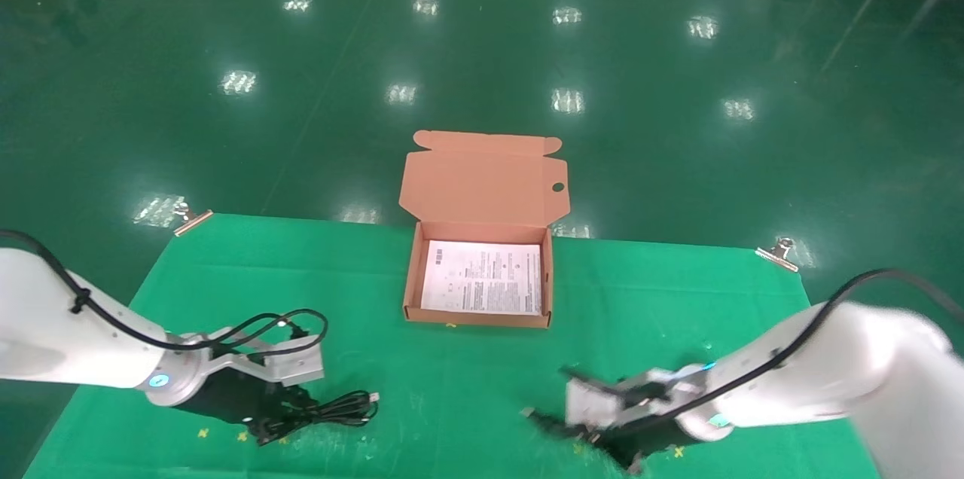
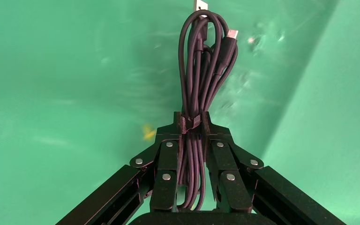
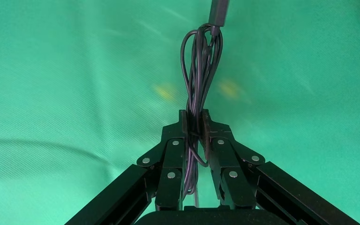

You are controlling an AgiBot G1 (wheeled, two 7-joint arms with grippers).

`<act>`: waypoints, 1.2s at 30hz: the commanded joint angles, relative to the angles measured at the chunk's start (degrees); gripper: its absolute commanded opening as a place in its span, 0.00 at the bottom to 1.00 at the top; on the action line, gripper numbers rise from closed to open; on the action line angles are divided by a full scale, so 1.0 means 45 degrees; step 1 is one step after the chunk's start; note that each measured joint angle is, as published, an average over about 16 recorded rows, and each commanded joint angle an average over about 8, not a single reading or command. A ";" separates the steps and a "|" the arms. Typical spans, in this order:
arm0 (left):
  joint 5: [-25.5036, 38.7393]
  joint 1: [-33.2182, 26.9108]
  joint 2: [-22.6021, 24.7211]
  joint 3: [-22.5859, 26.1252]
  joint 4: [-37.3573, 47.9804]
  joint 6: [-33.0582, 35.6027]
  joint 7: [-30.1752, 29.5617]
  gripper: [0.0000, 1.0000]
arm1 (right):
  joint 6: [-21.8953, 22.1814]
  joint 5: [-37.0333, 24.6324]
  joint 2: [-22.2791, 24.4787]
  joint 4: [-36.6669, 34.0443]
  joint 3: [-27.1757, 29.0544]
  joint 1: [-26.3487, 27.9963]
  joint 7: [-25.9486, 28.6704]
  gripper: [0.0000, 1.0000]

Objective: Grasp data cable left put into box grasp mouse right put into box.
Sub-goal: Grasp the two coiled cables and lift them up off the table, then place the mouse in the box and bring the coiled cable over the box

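Observation:
The data cable [image 1: 339, 407] is a black bundle tied at its middle, with its plug [image 2: 232, 33] at the far end. My left gripper [image 1: 301, 413] [image 2: 192, 123], at the table's front left, is shut on the data cable [image 2: 201, 70] at the tie. At the front right, my right gripper [image 1: 580, 432] [image 3: 194, 123] is shut on a thin looped black cord [image 3: 199, 61] that ends in a plug [image 3: 219, 11]. The mouse body is hidden. The box [image 1: 410, 283] stands open at the middle rear of the table, lid [image 1: 486, 178] raised, with a white sheet [image 1: 482, 277] inside.
The green cloth table [image 1: 640, 313] is held by metal clips at its rear corners [image 1: 192, 221] [image 1: 779, 253]. Small yellow marks [image 1: 202, 433] dot the cloth near both grippers. Shiny green floor lies beyond the table's far edge.

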 commanded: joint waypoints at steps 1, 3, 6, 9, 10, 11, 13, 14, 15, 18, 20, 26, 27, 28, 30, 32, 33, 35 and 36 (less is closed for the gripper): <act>0.0092 -0.0137 -0.0200 0.0047 -0.0222 0.0129 -0.0007 0.00 | -0.0167 0.0201 0.0326 0.0043 0.0237 0.0266 0.0299 0.00; 0.0374 -0.0421 -0.0490 0.0124 -0.0861 0.0167 -0.0280 0.00 | -0.0267 0.0418 0.0663 0.0153 0.0530 0.0725 0.0574 0.00; 0.0874 -0.0844 -0.0933 0.0234 -0.2053 0.0160 -0.0872 0.00 | -0.0255 0.0650 0.1043 0.0255 0.0932 0.1460 0.0949 0.00; 0.1485 -0.1209 -0.1326 0.0330 -0.3479 0.0051 -0.1709 0.00 | -0.0079 0.0820 0.1194 0.0269 0.1277 0.2239 0.1215 0.00; 0.1711 -0.1302 -0.1435 0.0356 -0.3976 -0.0016 -0.2020 0.00 | -0.0005 0.0883 0.1183 0.0253 0.1378 0.2494 0.1266 0.00; 0.1943 -0.1387 -0.1530 0.0380 -0.4457 -0.0098 -0.2321 0.00 | 0.0077 0.0952 0.1152 0.0229 0.1475 0.2745 0.1302 0.00; 0.2477 -0.1535 -0.1678 0.0433 -0.5405 -0.0308 -0.2927 0.00 | 0.0244 0.1109 0.1014 0.0149 0.1653 0.3247 0.1318 0.00; 0.2759 -0.1603 -0.1730 0.0451 -0.5850 -0.0438 -0.3236 0.00 | 0.0331 0.1203 0.0910 0.0089 0.1741 0.3503 0.1309 0.00; 0.3030 -0.1665 -0.1768 0.0456 -0.6256 -0.0579 -0.3538 0.00 | 0.0416 0.1307 0.0783 0.0018 0.1826 0.3759 0.1291 0.00; 0.3804 -0.1846 -0.1786 0.0438 -0.7181 -0.1029 -0.4323 0.00 | 0.0663 0.1629 0.0305 -0.0282 0.2049 0.4499 0.1198 0.00; 0.4261 -0.1972 -0.1713 0.0402 -0.7575 -0.1341 -0.4744 0.00 | 0.0831 0.1858 -0.0079 -0.0545 0.2183 0.4973 0.1106 0.00; 0.5126 -0.2390 -0.1190 0.0233 -0.7840 -0.2269 -0.5310 0.00 | 0.1485 0.2415 -0.1349 -0.1641 0.2488 0.6250 0.0700 0.00; 0.5210 -0.2465 -0.1085 0.0199 -0.7786 -0.2426 -0.5329 0.00 | 0.1623 0.2486 -0.1562 -0.1879 0.2528 0.6451 0.0598 0.00; 0.5288 -0.2544 -0.0980 0.0164 -0.7707 -0.2584 -0.5342 0.00 | 0.1762 0.2554 -0.1769 -0.2124 0.2566 0.6646 0.0491 0.00; 0.5380 -0.2703 -0.0766 0.0071 -0.7480 -0.2906 -0.5364 0.00 | 0.2019 0.2713 -0.2149 -0.2638 0.2641 0.7016 0.0241 0.00; 0.5423 -0.2871 -0.0576 -0.0040 -0.7203 -0.3242 -0.5357 0.00 | 0.2221 0.2921 -0.2460 -0.3135 0.2702 0.7342 -0.0069 0.00; 0.5422 -0.2946 -0.0497 -0.0099 -0.7065 -0.3410 -0.5347 0.00 | 0.2290 0.3039 -0.2575 -0.3355 0.2721 0.7470 -0.0238 0.00; 0.5426 -0.3090 -0.0371 -0.0216 -0.6796 -0.3725 -0.5339 0.00 | 0.2354 0.3264 -0.2732 -0.3733 0.2699 0.7659 -0.0576 0.00; 0.5414 -0.3151 -0.0318 -0.0272 -0.6678 -0.3859 -0.5344 0.00 | 0.2364 0.3376 -0.2783 -0.3885 0.2676 0.7724 -0.0730 0.00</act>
